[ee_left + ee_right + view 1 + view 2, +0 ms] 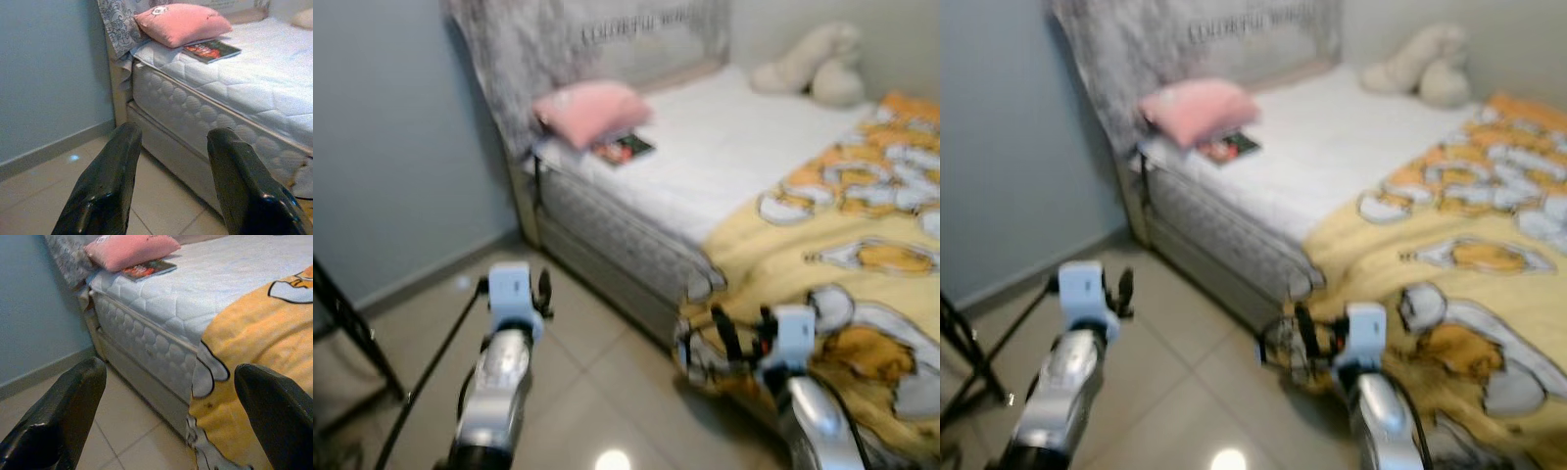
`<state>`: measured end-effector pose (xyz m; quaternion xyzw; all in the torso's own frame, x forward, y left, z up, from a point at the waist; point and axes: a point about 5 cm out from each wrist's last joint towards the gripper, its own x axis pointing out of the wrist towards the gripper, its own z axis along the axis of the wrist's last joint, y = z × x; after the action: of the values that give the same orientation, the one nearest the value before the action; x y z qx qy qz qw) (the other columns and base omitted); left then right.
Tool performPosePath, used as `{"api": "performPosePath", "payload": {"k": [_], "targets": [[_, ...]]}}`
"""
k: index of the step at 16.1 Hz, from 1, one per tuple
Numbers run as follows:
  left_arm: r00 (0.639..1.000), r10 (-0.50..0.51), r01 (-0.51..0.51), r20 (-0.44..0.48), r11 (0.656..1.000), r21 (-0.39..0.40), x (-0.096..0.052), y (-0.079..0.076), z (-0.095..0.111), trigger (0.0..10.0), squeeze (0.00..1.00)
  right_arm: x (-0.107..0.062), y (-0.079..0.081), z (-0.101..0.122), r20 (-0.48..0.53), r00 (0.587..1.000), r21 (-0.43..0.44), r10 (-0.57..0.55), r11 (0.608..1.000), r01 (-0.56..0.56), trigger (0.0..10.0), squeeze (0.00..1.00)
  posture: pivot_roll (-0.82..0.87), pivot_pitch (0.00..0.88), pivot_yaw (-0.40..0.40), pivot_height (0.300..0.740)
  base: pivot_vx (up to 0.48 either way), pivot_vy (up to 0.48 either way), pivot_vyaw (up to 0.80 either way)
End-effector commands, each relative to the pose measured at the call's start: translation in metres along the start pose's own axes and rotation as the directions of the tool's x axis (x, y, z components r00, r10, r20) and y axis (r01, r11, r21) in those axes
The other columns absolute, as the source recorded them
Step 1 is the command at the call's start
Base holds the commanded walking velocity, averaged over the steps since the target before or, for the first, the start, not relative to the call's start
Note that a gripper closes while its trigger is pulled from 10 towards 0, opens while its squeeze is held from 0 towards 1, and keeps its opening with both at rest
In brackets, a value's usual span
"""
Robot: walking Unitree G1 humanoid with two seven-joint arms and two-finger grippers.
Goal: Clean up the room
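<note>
Bed (724, 166) w/ white quilted mattress runs from the wall corner across the frame; grey patterned headboard cover (524, 49) at its head. Tiled floor (578, 392) in front, blue-grey wall (391, 147) on robot's left. Yellow printed blanket (862, 264) covers the bed's right part and hangs over the near edge toward the floor. Pale plush toy (813, 64) lies at the far side of the bed, near the wall. Pink pillow (592, 110) sits at the head end, against the headboard cover. Small book/magazine (625, 149) lies flat on the mattress just beside the pillow, partly tucked under its edge, near the bed's side. Dark stand leg (352, 333) at far left on the floor. Left hand (168, 171) is held over the floor, fingers apart, nothing btwn them, pointing at the bed's corner. Right hand (168, 406) is close to the blanket's hanging edge, fingers spread wide, empty.
</note>
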<state>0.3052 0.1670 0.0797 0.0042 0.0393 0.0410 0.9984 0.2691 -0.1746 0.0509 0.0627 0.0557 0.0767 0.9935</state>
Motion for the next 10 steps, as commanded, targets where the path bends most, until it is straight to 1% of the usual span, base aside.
{"api": "performPosePath", "payload": {"k": [1, 3, 4, 5, 6, 7, 8, 9, 10], "targets": [[1.000, -0.014, 0.014, -0.006, 1.000, -0.001, 0.001, -0.005, 0.000, 10.0, 0.00, -0.002, -0.006, 0.001, 0.003, 1.000, -0.012, -0.020, 1.000, 0.020, 10.0, 0.00, 0.06, 0.000, 0.011, 0.740, 0.480, 0.000, 0.49], [1.000, -0.031, 0.031, 0.002, 0.999, 0.027, 0.000, -0.005, -0.001, 10.0, 0.00, -0.003, -0.006, 0.001, 0.007, 1.000, -0.020, -0.015, 1.000, 0.015, 10.0, 0.00, 0.06, 0.000, 0.012, 0.740, 0.480, 0.000, 0.60], [0.999, -0.031, 0.030, 0.020, 0.998, 0.047, -0.002, -0.002, 0.000, 10.0, 0.00, -0.004, -0.007, 0.003, 0.023, 1.000, -0.013, -0.022, 1.000, 0.022, 10.0, 0.00, 0.06, 0.000, 0.013, 0.740, 0.480, 0.000, 0.56], [0.998, -0.033, 0.029, 0.054, 0.997, 0.071, -0.006, 0.004, 0.001, 10.0, 0.00, -0.005, -0.009, 0.006, 0.046, 0.998, -0.001, -0.031, 1.000, 0.032, 10.0, 0.00, 0.06, 0.000, 0.013, 0.740, 0.480, 0.000, 0.56], [0.992, -0.068, 0.053, 0.111, 0.990, 0.129, -0.021, 0.014, 0.003, 10.0, 0.00, -0.012, -0.014, 0.011, 0.073, 0.996, 0.002, -0.043, 0.999, 0.043, 10.0, 0.00, 0.06, 0.000, 0.011, 0.740, 0.480, 0.000, 0.54], [0.991, -0.073, 0.057, 0.115, 0.989, 0.136, -0.023, 0.015, 0.003, 10.0, 0.00, -0.013, -0.015, 0.011, 0.074, 0.996, 0.001, -0.044, 0.999, 0.044, 10.0, 0.00, 0.06, 0.000, 0.011, 0.740, 0.480, 0.000, 0.52], [0.992, -0.097, 0.086, 0.084, 0.988, 0.126, -0.035, 0.017, -0.003, 10.0, 0.00, -0.020, -0.020, 0.005, 0.042, 0.998, -0.016, -0.036, 0.999, 0.036, 10.0, 0.00, 0.06, 0.000, 0.006, 0.740, 0.480, 0.000, 0.52], [0.991, -0.116, 0.108, 0.069, 0.988, 0.114, -0.040, 0.014, -0.006, 10.0, 0.00, -0.025, -0.026, -0.001, 0.008, 0.999, -0.016, -0.044, 0.999, 0.045, 10.0, 0.00, 0.06, 0.000, 0.003, 0.740, 0.480, 0.000, 0.52], [0.990, -0.128, 0.123, 0.060, 0.989, 0.084, -0.038, 0.008, -0.006, 10.0, 0.00, -0.025, -0.027, -0.004, -0.002, 0.999, -0.007, -0.046, 0.999, 0.046, 10.0, 0.00, 0.07, 0.000, -0.002, 0.740, 0.480, 0.000, 0.52]]}}
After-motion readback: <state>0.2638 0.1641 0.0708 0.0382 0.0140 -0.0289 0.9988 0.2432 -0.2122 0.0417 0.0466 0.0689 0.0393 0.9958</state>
